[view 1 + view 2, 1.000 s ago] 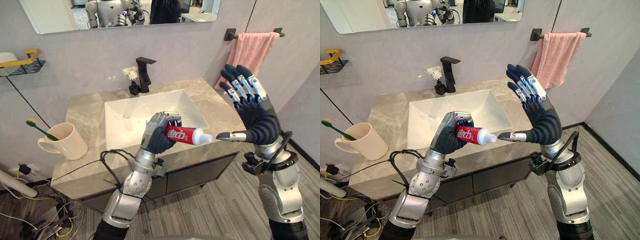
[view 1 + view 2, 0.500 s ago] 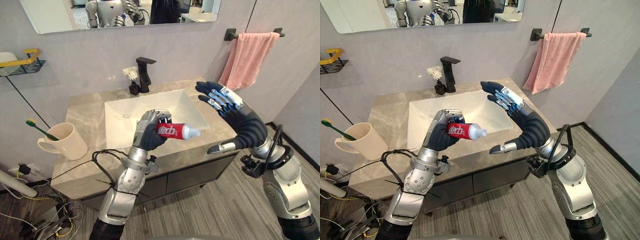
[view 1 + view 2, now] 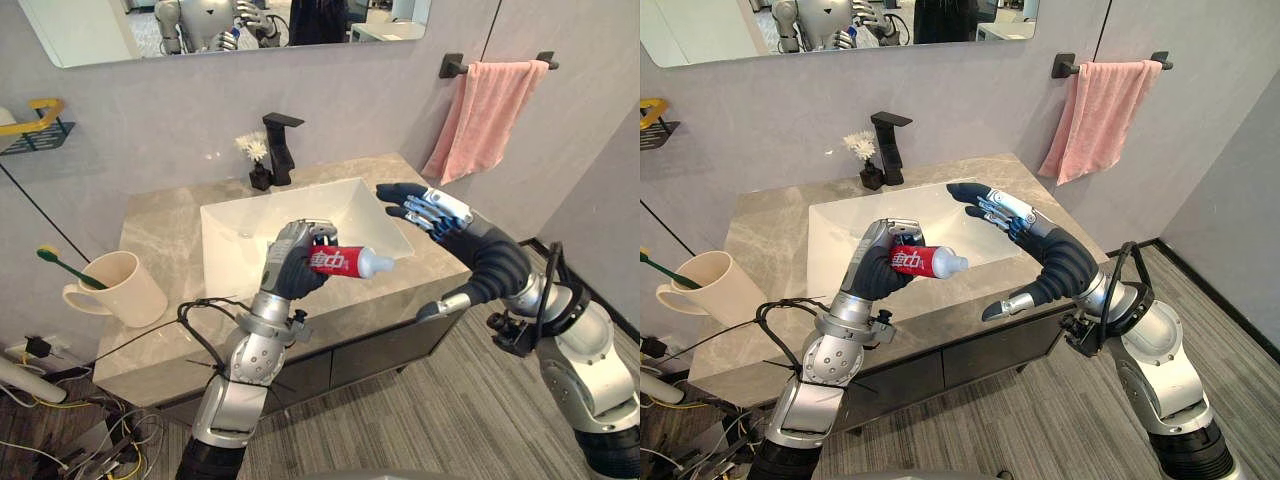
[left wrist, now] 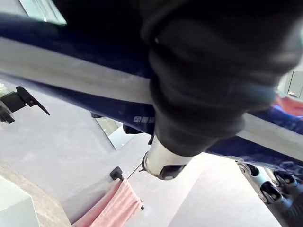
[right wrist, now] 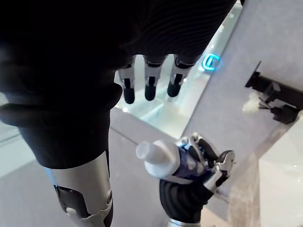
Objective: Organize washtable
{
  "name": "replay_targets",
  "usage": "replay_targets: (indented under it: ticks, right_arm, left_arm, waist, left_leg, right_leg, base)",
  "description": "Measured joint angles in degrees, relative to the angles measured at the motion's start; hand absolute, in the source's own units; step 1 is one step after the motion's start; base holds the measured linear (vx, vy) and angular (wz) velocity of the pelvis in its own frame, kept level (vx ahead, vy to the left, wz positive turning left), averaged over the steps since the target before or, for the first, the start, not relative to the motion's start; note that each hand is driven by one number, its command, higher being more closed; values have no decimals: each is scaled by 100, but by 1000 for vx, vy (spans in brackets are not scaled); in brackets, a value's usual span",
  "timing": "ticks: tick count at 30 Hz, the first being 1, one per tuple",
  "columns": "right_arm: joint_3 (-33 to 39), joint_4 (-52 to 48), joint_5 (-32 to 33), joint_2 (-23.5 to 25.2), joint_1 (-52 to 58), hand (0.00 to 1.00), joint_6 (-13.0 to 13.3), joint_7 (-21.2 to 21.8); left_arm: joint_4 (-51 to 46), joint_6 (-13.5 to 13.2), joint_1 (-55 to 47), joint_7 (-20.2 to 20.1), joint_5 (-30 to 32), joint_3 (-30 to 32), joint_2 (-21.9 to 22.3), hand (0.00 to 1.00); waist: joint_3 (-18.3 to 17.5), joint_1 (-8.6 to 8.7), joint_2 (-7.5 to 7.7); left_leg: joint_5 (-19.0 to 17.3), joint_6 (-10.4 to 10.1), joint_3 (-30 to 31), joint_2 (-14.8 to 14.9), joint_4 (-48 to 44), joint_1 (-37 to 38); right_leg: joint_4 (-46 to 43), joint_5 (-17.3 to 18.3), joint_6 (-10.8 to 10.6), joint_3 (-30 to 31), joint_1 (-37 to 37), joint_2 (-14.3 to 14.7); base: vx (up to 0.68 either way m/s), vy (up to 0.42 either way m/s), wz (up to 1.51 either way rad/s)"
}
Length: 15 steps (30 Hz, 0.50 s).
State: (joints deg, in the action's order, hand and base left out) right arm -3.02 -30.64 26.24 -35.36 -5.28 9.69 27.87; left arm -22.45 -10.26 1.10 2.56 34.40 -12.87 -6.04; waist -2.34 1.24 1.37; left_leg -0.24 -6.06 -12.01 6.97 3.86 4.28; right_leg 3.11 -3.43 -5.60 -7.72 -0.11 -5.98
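The red toothpaste tube [image 3: 338,263] is held sideways above the sink's [image 3: 232,240] front edge in the curled left hand [image 3: 288,268], its white cap [image 3: 381,263] pointed at the empty, wide-open right hand [image 3: 452,224] nearby.

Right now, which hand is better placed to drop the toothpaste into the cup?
Left. The left hand grips the toothpaste, and the cup stands on its side; the right hand is open and empty.

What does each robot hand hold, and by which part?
The left hand grips the red toothpaste tube round its body, leaving the white cap end free. The right hand is open and holds nothing.
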Motion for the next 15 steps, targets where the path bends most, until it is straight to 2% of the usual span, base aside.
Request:
replay_targets:
  ticks: [6,15]
  right_arm:
    - [-270,270,-463,34,0,0,-4,-23]
    - [-525,619,-907,830,3,0,5,-316]
  left_arm:
    - [-117,1,0,-29,-8,-7,4,100]
    - [-523,-24,0,-131,-323,-130,17,100]
  waist:
    - [1,5,-4]
    - [7,4,-31]
  left_leg:
    - [0,0,4,-2,3,-1]
    - [0,1,79,-15,7,41]
  right_leg:
    - [0,2,-3,-6,2,-2]
    - [-3,36,-30,-77,88,-21]
  base:
    - [0,0,0]
    - [-7,-2,3]
